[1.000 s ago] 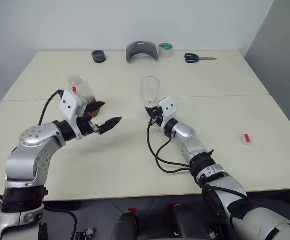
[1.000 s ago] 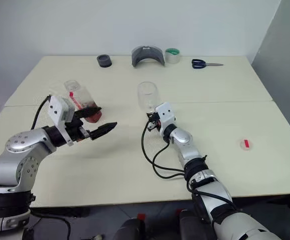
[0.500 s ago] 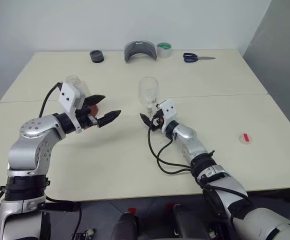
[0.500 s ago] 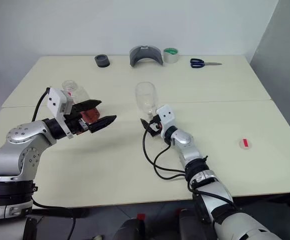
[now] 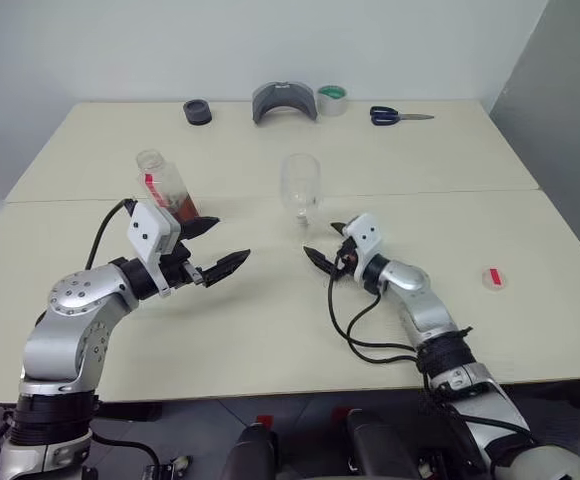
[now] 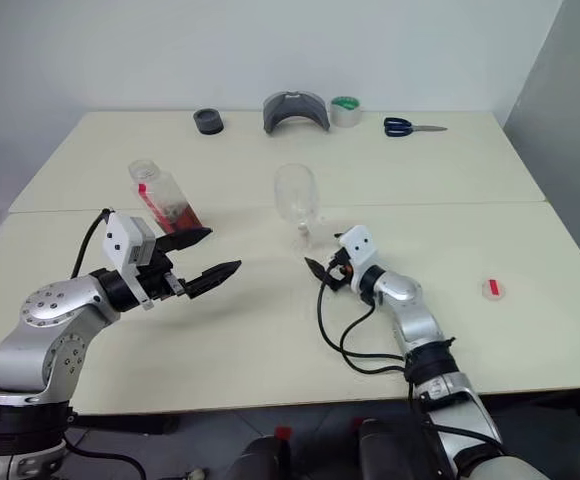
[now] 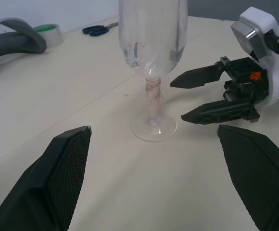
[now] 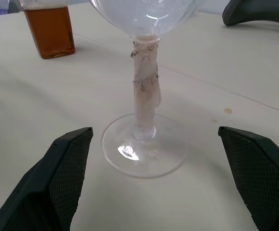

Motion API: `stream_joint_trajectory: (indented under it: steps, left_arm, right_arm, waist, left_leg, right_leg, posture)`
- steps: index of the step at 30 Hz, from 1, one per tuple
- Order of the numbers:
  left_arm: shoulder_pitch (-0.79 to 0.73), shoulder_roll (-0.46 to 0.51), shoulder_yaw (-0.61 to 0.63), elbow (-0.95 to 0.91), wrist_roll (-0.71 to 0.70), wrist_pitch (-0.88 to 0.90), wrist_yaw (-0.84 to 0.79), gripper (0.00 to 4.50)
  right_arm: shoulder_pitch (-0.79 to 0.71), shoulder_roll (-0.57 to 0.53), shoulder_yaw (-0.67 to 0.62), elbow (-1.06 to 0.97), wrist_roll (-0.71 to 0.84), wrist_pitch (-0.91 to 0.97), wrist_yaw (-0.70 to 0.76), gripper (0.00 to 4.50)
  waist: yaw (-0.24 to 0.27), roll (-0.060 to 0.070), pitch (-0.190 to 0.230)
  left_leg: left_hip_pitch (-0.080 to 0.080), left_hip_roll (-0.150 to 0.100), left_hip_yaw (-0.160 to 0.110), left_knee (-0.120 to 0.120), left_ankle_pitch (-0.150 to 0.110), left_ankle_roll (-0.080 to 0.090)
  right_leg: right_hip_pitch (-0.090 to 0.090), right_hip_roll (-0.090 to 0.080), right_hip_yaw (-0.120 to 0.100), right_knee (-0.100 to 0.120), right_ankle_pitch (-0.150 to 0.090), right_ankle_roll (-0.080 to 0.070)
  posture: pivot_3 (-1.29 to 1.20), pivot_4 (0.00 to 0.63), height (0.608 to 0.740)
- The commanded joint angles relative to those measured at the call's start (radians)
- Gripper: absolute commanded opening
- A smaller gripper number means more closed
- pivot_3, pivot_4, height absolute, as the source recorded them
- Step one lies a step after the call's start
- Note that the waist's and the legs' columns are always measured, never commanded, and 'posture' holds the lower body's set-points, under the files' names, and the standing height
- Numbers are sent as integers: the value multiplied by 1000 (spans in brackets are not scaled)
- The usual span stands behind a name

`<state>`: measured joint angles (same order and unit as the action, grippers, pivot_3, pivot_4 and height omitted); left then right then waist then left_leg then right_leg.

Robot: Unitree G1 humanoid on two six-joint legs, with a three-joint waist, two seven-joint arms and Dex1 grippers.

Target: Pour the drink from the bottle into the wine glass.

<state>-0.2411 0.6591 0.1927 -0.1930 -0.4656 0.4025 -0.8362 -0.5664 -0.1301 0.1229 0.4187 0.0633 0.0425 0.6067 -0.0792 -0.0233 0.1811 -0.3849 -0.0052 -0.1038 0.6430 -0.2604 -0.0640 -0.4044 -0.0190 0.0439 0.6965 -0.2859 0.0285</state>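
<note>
Both grippers hang over the pale table (image 5: pixel 270 330) with fingers spread wide and holding nothing: the left gripper (image 5: pixel 215 250) and the right gripper (image 5: pixel 326 243). Between them, a bit farther, stands the wine glass (image 5: pixel 300 190), upright, its bowl empty. The bottle (image 5: pixel 165 187) stands behind the left gripper, the reddish-brown drink (image 8: pixel 49 30) low inside. At the far edge lie scissors (image 5: pixel 398 116) and a tape roll (image 5: pixel 331 98), before a white wall.

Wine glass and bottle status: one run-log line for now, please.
clear stemmed wine glass: upright on table, free | small clear plastic bottle: standing, uncapped, free | left end effector: open | right end effector: open, beside glass foot
</note>
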Motion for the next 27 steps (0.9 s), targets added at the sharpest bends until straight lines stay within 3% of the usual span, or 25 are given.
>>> stream_joint_trajectory:
  steps: [1,14,19,27]
  left_arm:
    - [-1,-21,14,16,10,-36,29,4500]
    - [161,-159,28,237,218,-279,265,4500]
    - [104,-176,71,355,239,-330,364,4500]
    - [-46,-133,99,505,219,-360,343,4500]
  right_arm:
    - [63,-51,20,-196,34,87,62,4447]
    - [251,-251,66,-745,188,353,220,4447]
    - [241,-277,87,-817,238,415,236,4447]
    - [208,-280,94,-845,286,467,231,4447]
  waist:
    - [1,0,0]
    - [12,0,0]
    - [25,-1,0]
    - [29,-1,0]
  left_leg:
    - [0,0,0,0,0,0]
    - [-1,1,-2,0,0,0]
    - [-1,0,-2,0,0,0]
    - [-1,0,-2,0,0,0]
  right_leg:
    - [0,0,0,0,0,0]
    - [0,-1,-1,-2,0,0]
    - [1,-1,-2,-3,0,0]
    - [1,-1,-3,-4,0,0]
  posture:
    - [0,150,740]
    - [0,150,740]
    - [0,150,740]
    - [0,150,740]
